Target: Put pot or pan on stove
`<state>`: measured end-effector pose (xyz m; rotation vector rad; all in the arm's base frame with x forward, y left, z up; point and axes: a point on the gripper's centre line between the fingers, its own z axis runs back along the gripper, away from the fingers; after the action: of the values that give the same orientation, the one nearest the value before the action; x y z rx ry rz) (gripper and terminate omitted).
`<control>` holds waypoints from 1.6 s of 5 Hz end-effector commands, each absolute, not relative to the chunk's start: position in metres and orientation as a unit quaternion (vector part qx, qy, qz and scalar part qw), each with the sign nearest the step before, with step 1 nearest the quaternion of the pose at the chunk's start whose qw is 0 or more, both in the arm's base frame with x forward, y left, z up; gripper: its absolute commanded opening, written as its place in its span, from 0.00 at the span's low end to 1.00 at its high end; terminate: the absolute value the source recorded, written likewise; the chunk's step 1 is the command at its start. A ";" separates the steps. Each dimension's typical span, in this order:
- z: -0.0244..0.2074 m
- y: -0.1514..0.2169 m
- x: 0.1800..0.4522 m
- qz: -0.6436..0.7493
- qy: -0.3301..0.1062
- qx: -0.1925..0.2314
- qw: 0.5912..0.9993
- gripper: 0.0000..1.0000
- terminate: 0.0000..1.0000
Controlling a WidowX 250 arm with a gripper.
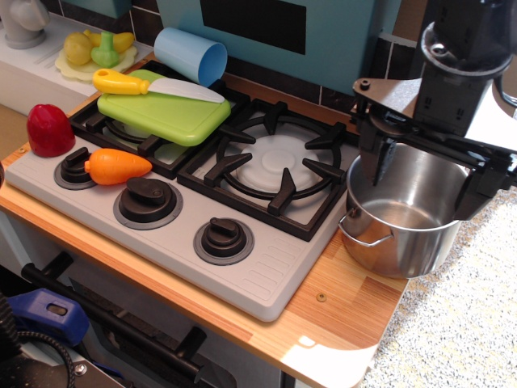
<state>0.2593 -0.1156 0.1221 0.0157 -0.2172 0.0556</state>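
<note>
At right of frame: pot (408,222) on wooden counter (339,311) just beside stove (242,267), off the grates. Tool (422,184) spread wide, one finger inside the rim, one outside far wall, seemingly for a wall pinch. Right burner (271,166) bare; left burner under cutting board (166,109).

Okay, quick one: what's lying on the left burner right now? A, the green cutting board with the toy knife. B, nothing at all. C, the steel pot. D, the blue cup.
A: the cutting board with the knife on it covers the left burner, while the pot sits on the wooden counter right of the stove.
</note>
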 end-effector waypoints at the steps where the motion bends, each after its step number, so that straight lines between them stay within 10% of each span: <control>1: 0.122 -0.116 0.259 0.028 -0.108 0.008 0.994 1.00 0.00; 7: 0.049 -0.132 0.298 -0.039 -0.183 -0.046 0.981 1.00 0.00; 8: 0.040 -0.131 0.299 -0.031 -0.184 -0.034 0.982 0.00 0.00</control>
<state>0.2935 -0.1300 0.0351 -0.0498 -0.3315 -0.0679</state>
